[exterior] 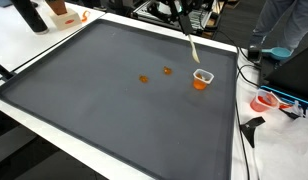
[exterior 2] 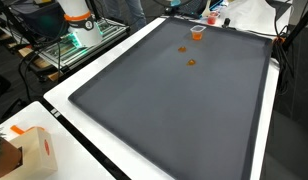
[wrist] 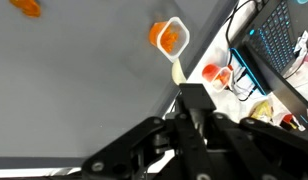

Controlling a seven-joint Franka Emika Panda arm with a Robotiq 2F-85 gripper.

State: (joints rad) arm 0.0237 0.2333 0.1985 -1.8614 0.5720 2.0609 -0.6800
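black robot hand (exterior: pixel 184 16) sits high over the far edge of the white table (exterior: pixel 14 40). its fingers are closed together, clamped on a long pale spoon (exterior: pixel 193 44). the wrist view shows the spoon (wrist: pixel 179 72) coming straight out from between them.

key relation: the spoon slants down and away from the hand, and the small clear plastic cup with orange filling (exterior: pixel 202 78) lies right in line with its long axis, just past the tip. tip and cup rim look just beside each other in the wrist view (wrist: pixel 170 37) — can't tell if they touch. the cup stands upright on the dark grey mat (exterior: pixel 104 110), near the mat's edge.

two loose orange bits (exterior: pixel 145 79) lie on the mat off to one side of the cup, apart from the spoon. nothing sits between tip and cup. a red-and-white tub (exterior: pixel 264 102) is off the mat beyond that edge — a cardboard box (exterior 2: pixel 24 150) is at the opposite corner.
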